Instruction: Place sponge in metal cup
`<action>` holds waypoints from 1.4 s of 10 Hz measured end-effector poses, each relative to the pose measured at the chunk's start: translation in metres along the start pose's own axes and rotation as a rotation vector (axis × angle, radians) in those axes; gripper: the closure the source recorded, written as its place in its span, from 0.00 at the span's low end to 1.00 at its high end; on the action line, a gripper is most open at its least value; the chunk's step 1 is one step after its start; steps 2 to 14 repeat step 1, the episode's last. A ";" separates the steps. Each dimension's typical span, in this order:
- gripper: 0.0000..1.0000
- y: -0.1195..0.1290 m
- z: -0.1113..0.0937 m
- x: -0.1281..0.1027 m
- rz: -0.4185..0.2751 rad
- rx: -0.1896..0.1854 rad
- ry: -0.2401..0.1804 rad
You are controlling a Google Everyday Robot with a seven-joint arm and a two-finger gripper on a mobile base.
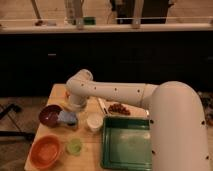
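Observation:
The light-blue sponge (67, 118) lies on the wooden table (92, 150), between the purple bowl (49, 115) and the white cup (94, 121). My gripper (73, 106) is at the end of the white arm, pointing down just above and behind the sponge; the arm's wrist covers most of it. The metal cup does not show in this view; it may be hidden behind the arm.
An orange bowl (45, 150) and a translucent green cup (75, 146) stand at the front left. A green tray (127, 143) lies at the right. A brown cluster (119, 108) sits behind the tray. The table's left edge is near the purple bowl.

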 end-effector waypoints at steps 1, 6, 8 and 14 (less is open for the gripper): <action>0.20 0.000 0.000 0.000 0.000 0.000 0.000; 0.20 0.000 0.000 0.000 0.000 0.000 0.000; 0.20 0.000 0.000 0.000 0.000 0.000 0.000; 0.20 0.000 0.000 0.000 0.000 0.000 0.000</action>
